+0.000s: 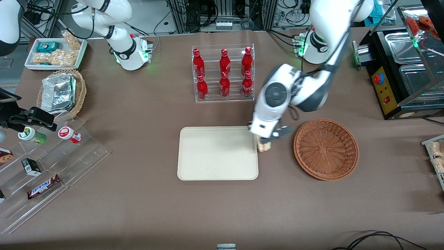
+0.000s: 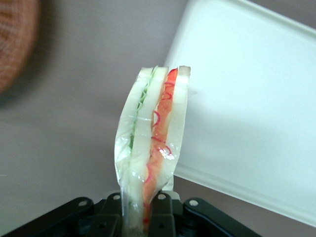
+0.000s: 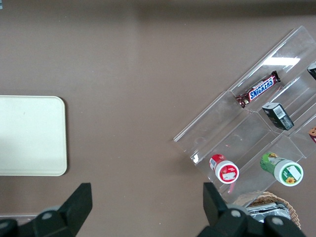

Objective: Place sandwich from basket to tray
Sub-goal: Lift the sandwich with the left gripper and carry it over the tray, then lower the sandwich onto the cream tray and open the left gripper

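- The gripper (image 1: pixel 266 140) hangs between the tray (image 1: pixel 208 166) and the basket (image 1: pixel 326 149), right at the tray's edge that faces the basket.
- Its two fingers (image 2: pixel 160 217) are closed tight on the sandwich (image 2: pixel 153 143) and pinch it at one end.
- The sandwich is up in the air. It is out of the basket and not lying on the tray.
- In the front view, only a small pale bit of the sandwich (image 1: pixel 264 147) peeks out under the gripper, just beside the tray's rim.
- In the left wrist view the sandwich sticks out from the fingers, with white bread on the outsides and green and red layers inside a clear wrap.
- Under the sandwich is the brown table (image 2: pixel 74 123), with the cream tray (image 2: pixel 247 98) on one side and a blurry bit of the basket (image 2: pixel 17 39) on the other.
- The basket is round, brown and woven, and nothing lies in it.
- The tray is flat and cream, and nothing lies on it.
- A clear rack of red bottles (image 1: pixel 223 73) stands farther from the front camera than the tray.
- A clear stepped shelf (image 1: pixel 52 166) with a Snickers bar (image 1: pixel 43 186) sits toward the parked arm's end of the table.
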`<state>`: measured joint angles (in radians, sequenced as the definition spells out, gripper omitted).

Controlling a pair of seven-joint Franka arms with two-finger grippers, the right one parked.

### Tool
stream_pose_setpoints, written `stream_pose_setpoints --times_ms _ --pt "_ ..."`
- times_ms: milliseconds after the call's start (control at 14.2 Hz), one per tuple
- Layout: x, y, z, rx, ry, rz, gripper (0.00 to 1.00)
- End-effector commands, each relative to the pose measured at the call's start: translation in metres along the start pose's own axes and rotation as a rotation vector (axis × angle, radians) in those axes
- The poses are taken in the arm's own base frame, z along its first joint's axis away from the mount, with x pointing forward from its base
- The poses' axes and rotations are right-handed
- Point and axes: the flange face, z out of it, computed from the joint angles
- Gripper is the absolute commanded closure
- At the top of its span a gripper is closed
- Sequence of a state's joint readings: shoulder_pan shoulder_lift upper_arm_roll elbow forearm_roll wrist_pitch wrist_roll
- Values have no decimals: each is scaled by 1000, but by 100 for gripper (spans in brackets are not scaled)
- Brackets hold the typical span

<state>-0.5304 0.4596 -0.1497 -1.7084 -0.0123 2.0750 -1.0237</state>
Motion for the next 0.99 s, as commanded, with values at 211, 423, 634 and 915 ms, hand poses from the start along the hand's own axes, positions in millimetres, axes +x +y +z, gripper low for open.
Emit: stream_pose_setpoints --times_ms 211,423,634,915 --pt "4 83 53 5 38 51 57" --pt "-14 108 64 -9 42 99 55" --pt "-14 109 70 -1 43 104 51" --pt "-14 107 73 14 57 113 48"
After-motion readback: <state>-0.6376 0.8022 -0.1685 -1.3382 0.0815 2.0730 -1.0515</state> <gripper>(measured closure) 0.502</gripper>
